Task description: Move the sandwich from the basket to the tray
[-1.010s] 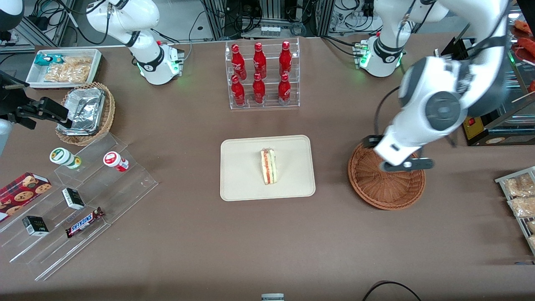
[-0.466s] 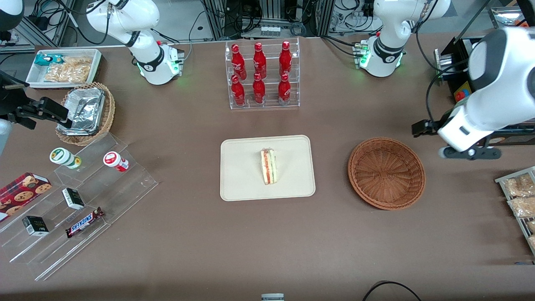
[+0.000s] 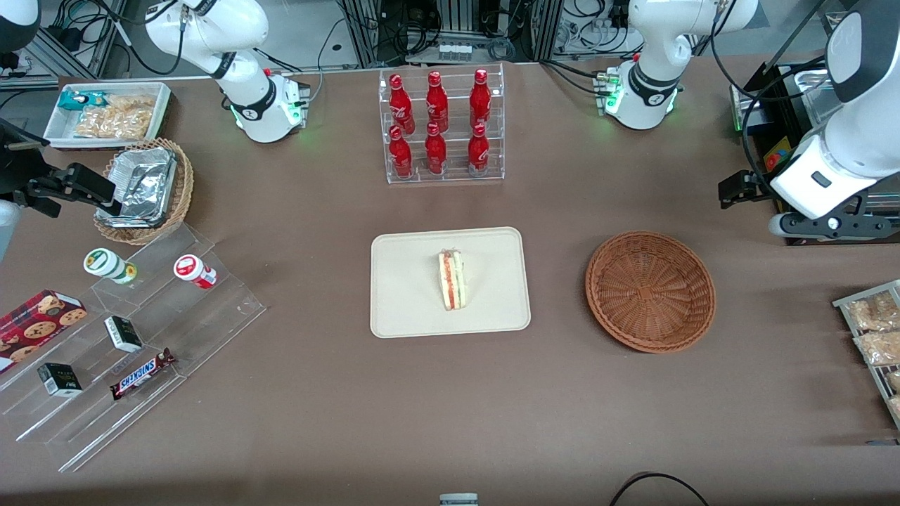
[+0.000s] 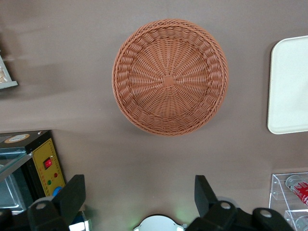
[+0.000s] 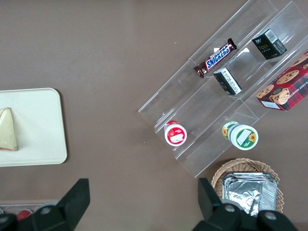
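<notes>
Sandwich (image 3: 451, 280) lies on the cream tray (image 3: 408, 309), near its middle, with the red and green filling edge turned upward. It rests flat and nothing touches it, so the placing step looks finished. The tray sits on the brown table (image 3: 450, 407), nearer to the front camera than the acrylic rack of red bottles (image 3: 439, 126).

Beside the tray, toward the working arm's end of the table, the reddish-brown wicker basket (image 3: 650, 291) stands empty; the left wrist view looks straight down into it and shows only the woven bottom (image 4: 168, 79).

The left gripper (image 4: 137, 197) hangs high above the table, near the working arm's end and well apart from both basket and tray. Its two dark fingers (image 4: 72, 196) are spread wide and grasp nothing. This pose probably means the arm is clear of the work because no object remains to carry.

Toward the parked arm's end, a clear stepped shelf (image 3: 140, 337) holds small snacks and is not involved.
</notes>
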You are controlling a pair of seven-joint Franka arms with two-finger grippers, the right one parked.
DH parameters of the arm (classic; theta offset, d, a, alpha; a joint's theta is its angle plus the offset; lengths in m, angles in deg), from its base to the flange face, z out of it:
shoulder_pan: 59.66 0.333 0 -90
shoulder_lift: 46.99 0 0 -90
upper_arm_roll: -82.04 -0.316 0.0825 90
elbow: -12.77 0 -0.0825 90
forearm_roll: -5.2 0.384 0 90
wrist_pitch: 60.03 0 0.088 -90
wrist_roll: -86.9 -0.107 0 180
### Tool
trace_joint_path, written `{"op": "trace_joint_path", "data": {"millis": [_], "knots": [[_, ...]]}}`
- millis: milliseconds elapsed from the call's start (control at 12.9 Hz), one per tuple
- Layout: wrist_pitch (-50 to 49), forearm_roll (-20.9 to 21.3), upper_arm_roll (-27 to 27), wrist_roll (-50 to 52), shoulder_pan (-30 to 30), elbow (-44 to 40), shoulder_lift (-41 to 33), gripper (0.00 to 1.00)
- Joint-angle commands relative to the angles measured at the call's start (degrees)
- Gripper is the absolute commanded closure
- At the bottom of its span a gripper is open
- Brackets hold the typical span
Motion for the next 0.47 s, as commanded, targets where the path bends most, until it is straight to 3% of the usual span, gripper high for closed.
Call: {"op": "trace_joint_path", "data": {"millis": [0,78,388], "knots": [[-1.59,0.94,4.64,-1.74,6.84,-0.05,-1.77,0.00],[-1.94,1.20,7.55,-1.92,9.49,-0.31,-1.68,0.00],[-3.08,0.50,7.93,-1.84,10.66,-4.00,-1.51,0.00]]}}
